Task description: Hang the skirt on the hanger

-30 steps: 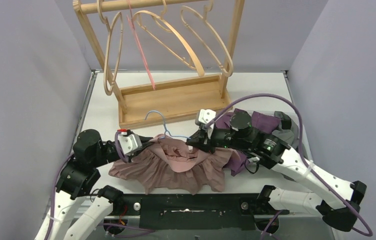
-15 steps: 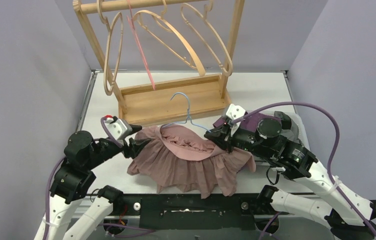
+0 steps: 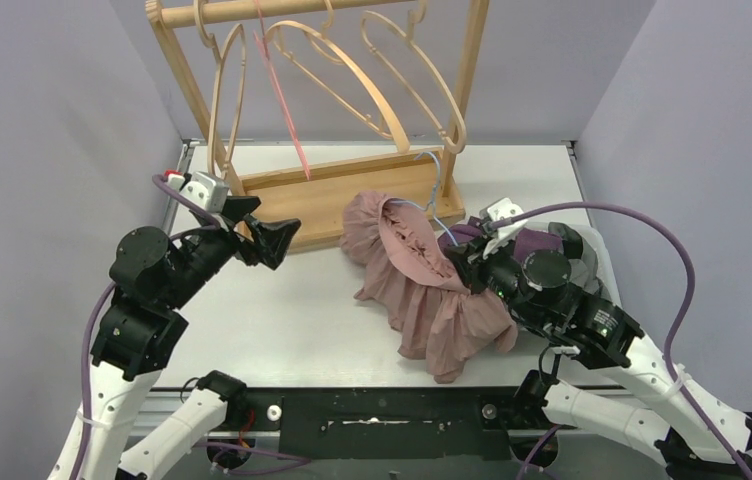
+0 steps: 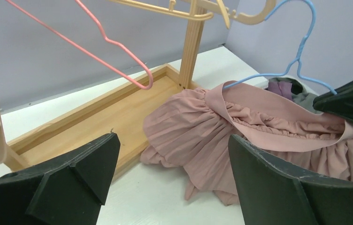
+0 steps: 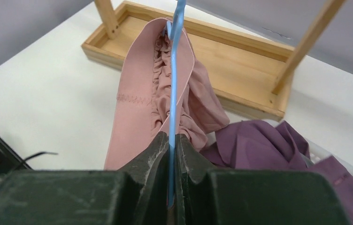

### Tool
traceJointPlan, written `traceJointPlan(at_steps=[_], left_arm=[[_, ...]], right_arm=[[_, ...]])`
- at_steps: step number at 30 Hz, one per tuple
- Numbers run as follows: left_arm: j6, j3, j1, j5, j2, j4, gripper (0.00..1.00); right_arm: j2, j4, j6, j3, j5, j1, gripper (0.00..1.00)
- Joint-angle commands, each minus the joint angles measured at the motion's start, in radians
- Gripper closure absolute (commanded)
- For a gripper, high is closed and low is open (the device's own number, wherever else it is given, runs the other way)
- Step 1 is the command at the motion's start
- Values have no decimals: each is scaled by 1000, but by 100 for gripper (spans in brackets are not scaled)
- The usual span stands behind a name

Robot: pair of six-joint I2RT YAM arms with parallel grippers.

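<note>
The pink skirt [image 3: 422,285] hangs in folds from a blue wire hanger [image 3: 435,185], its waistband looped over the wire and its hem clear of the table. My right gripper [image 3: 464,260] is shut on the hanger's wire at the right end, the blue wire [image 5: 173,93] running straight out between the pressed fingertips [image 5: 172,140], with the skirt [image 5: 137,98] draped along it. My left gripper [image 3: 274,226] stands open to the left, apart from the skirt [image 4: 198,126], nothing between its fingers [image 4: 172,140]. The hanger's hook [image 4: 306,28] points up near the rack.
A wooden rack [image 3: 352,205] with a tray base stands at the back, carrying several wooden hangers [image 3: 392,80] and a pink wire hanger [image 3: 282,90]. A pile of purple and grey clothes [image 3: 537,240] lies behind my right arm. Grey walls close in both sides.
My left gripper let go of the skirt, opened wide and drew back to the left. My right arm carried the hanger and skirt up and right, towards the rack.
</note>
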Motion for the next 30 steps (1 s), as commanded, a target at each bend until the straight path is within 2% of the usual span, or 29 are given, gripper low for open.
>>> traceJointPlan(at_steps=[1, 6, 13, 19, 23, 30], left_arm=[[-29, 80, 7, 19, 41, 106, 12], [-34, 140, 7, 7, 101, 96, 12], [-24, 125, 7, 0, 134, 112, 13], [-11, 87, 7, 9, 140, 137, 13], [-13, 74, 7, 14, 147, 145, 13], [-15, 58, 7, 15, 140, 146, 13]], right_arm=[[-73, 118, 30, -72, 171, -5, 100], [-88, 124, 71, -91, 346, -5, 100], [-104, 145, 100, -142, 497, -20, 100], [-69, 219, 103, -131, 547, -85, 100], [8, 268, 40, -56, 429, -177, 100], [178, 265, 13, 137, -67, -524, 100]])
